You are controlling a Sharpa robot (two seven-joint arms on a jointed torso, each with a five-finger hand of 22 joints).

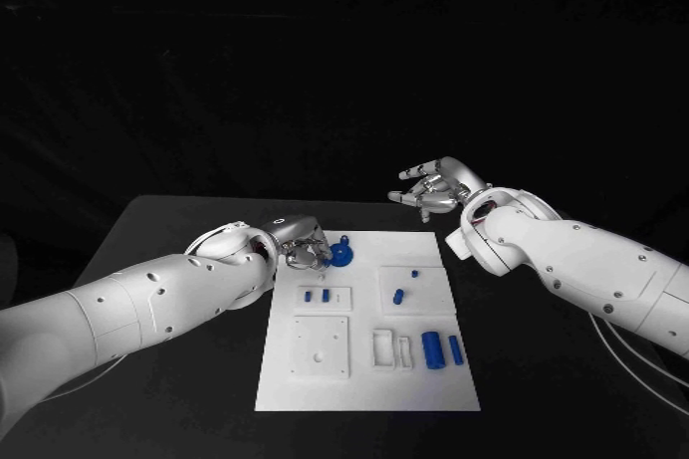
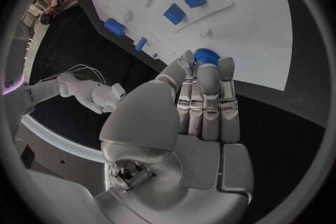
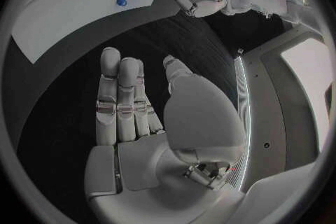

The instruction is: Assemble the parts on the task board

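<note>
Nearest you, at the board's 5 o'clock corner, two blue cylinders (image 1: 431, 347) and (image 1: 457, 350) lie side by side, long axes running 12 to 6. Your task board (image 1: 366, 379) is a white plate stretching away from you at table centre. At its 11 o'clock corner sits a round blue part (image 1: 342, 252), lying flat; its heading cannot be told. Your left hand (image 1: 301, 242) hangs at that corner, fingers (image 2: 207, 102) straight and close together, tips just beside the round part; whether they touch it cannot be told, and a small blue piece is grasped. Smaller blue pieces: a pair (image 1: 318, 296) at board centre-left, another (image 1: 399, 297) at centre-right. Your right hand (image 1: 435, 188) hovers past the 1 o'clock corner, off the board, fingers released and holding nothing.
</note>
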